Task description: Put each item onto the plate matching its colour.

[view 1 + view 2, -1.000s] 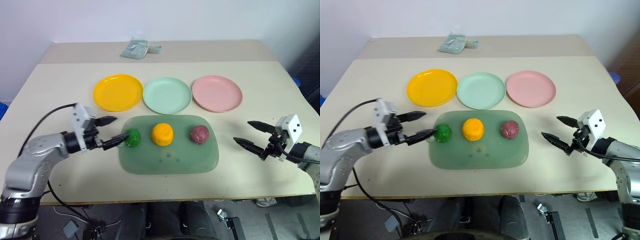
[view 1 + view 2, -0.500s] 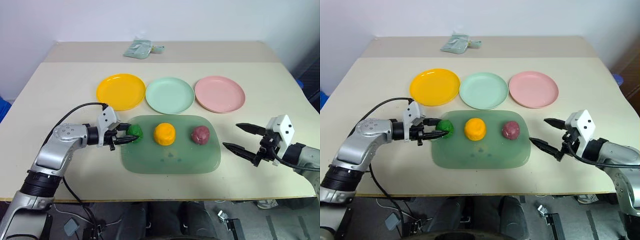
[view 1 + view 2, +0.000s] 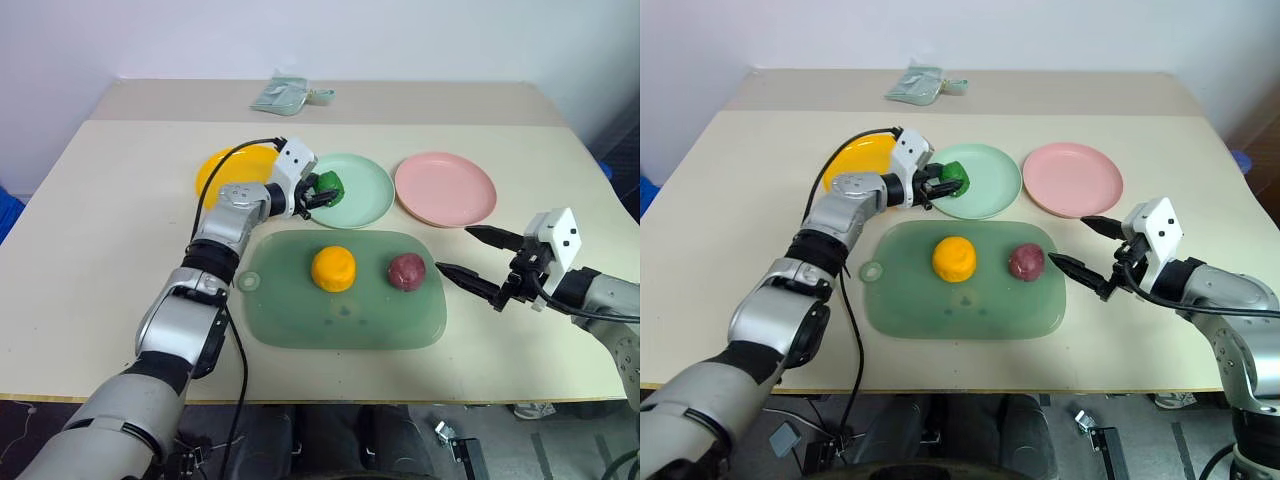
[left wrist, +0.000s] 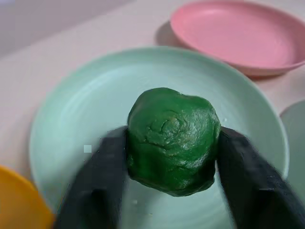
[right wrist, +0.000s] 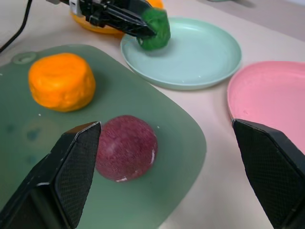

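Observation:
My left gripper [image 3: 320, 191] is shut on the dark green ball [image 3: 328, 185] and holds it over the left part of the mint green plate [image 3: 365, 195]. In the left wrist view the green ball [image 4: 172, 140] sits between the two black fingers [image 4: 97, 186], with the mint plate [image 4: 90, 100] under it. The orange-yellow ball [image 3: 333, 268] and the dark red ball [image 3: 406, 271] lie on the translucent green mat [image 3: 300, 310]. My left arm partly covers the yellow plate [image 3: 218, 165]. The pink plate [image 3: 446, 188] holds nothing. Just right of the mat, my right gripper [image 3: 453, 249] is open and points at the red ball.
A small pale green packet [image 3: 290, 95] lies at the table's far edge. The three plates stand in a row behind the mat. Bare tabletop stretches left of the mat and along the front edge.
My left gripper closed on the green ball at the mat's left end and carried it away and to the right, over the mint plate. My right gripper drew a little closer to the mat.

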